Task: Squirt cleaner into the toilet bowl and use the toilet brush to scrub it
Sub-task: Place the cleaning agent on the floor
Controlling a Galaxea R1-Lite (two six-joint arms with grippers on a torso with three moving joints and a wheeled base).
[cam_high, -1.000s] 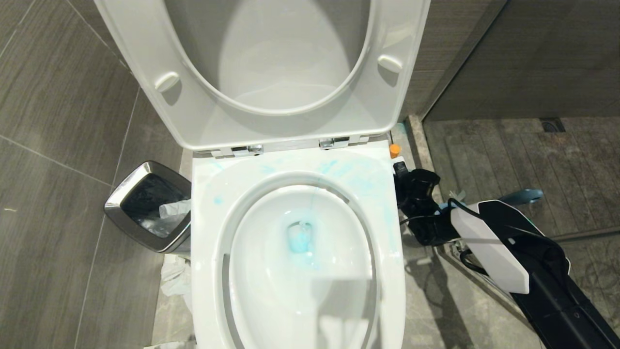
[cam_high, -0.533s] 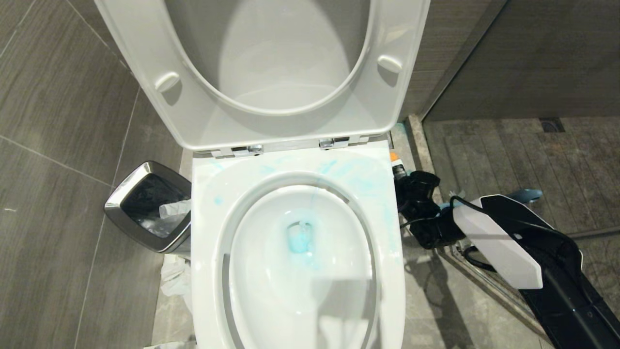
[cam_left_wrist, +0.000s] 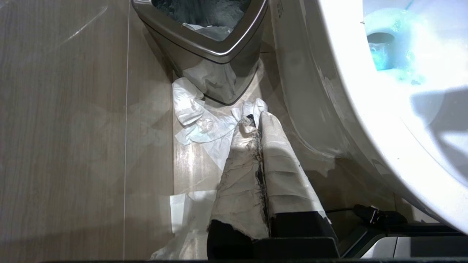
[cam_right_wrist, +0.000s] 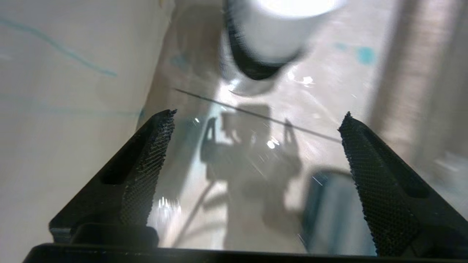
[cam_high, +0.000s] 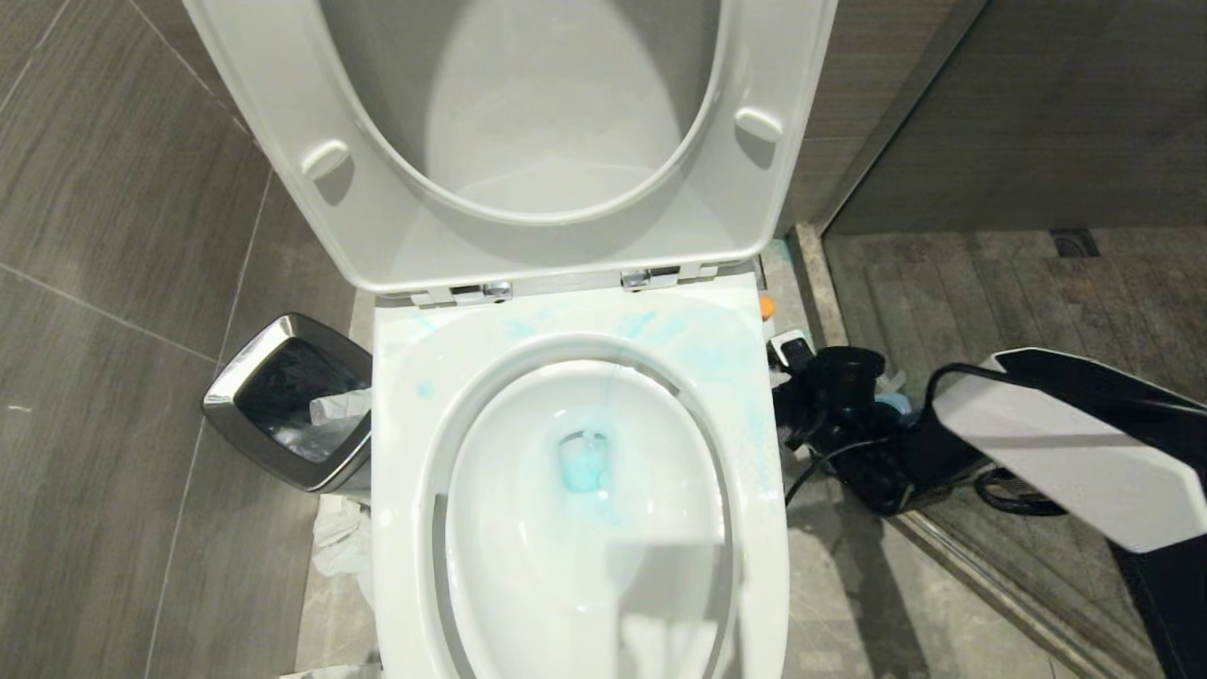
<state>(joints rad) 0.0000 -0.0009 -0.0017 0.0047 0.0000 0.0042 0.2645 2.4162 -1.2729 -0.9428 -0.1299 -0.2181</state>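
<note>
Directly below us sits the toilet bowl (cam_high: 580, 509), seat raised, with cleaner (cam_high: 583, 464) tinting its water turquoise (smears also streak the far rim). Our right gripper (cam_right_wrist: 256, 146), low on the floor right of the bowl, has its jaws wide apart, empty. Our left gripper (cam_left_wrist: 256, 126), near left, is pressed together.

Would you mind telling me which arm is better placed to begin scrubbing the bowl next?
The right arm, I'd judge. The right gripper hangs with jaws wide open and empty on the floor beside the white ceramic toilet bowl. The left gripper is shut, low by the square steel waste bin.
</note>
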